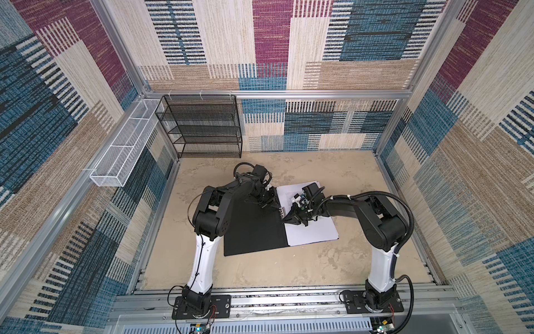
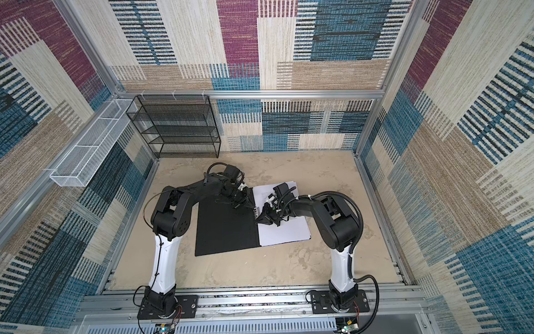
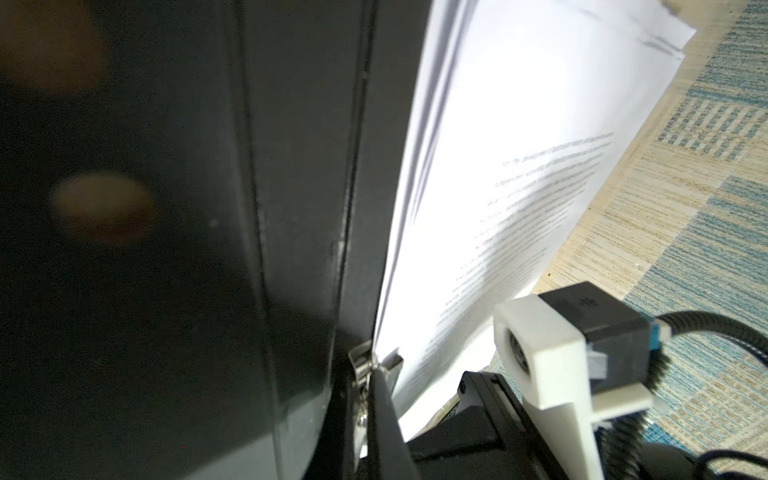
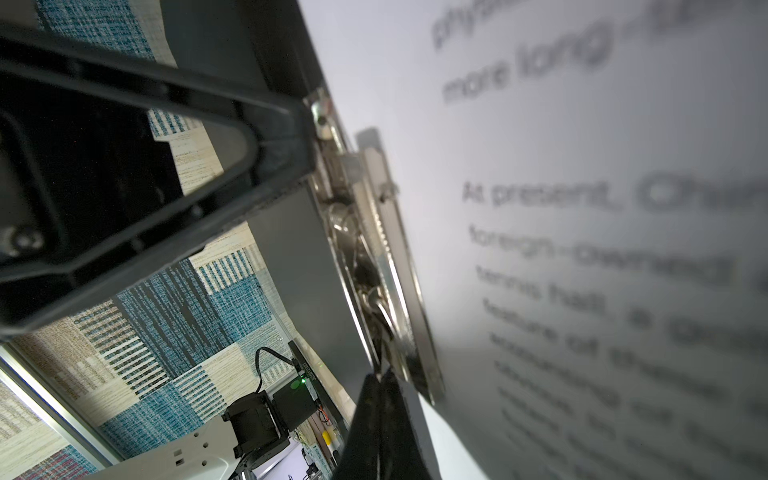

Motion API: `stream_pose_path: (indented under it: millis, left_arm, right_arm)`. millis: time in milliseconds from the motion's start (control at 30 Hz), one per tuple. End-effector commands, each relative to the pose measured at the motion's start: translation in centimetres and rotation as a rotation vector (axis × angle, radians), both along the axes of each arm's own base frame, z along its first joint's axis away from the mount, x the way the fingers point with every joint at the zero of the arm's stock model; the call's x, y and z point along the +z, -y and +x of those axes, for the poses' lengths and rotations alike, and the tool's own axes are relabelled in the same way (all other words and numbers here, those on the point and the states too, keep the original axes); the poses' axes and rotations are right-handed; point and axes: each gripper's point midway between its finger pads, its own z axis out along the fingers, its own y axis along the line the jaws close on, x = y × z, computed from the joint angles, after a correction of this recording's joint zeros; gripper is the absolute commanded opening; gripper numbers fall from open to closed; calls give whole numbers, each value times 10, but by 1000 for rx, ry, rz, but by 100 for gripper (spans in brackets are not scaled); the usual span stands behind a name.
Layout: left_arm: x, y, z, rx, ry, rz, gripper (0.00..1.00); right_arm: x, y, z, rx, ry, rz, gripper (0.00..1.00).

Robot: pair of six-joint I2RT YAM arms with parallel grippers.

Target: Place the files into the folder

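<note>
Top sheet of the files, right wrist view: large black print, out of focus. Legible bits: "more long-", "At present, Ch…", "foreign-", roughly "tennis hall". The lines below those are too blurred to read. Left wrist view: the files show grey lines of print, unreadable. Both top views: print on the files is too small to read. The black module has a tiny white label, unreadable.

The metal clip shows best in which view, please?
The right wrist view: the metal clip runs close-up through the middle. The left wrist view catches only its end; both top views show a tiny sliver.
</note>
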Motion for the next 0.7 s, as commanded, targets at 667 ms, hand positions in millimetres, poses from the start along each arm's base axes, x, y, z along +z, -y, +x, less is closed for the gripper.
stream_pose_path:
  millis: [667]
  left_arm:
    - [-29, -21, -12, 31, -71, 147, 5]
  right_arm:
    - [14, 13, 21, -69, 107, -119, 41]
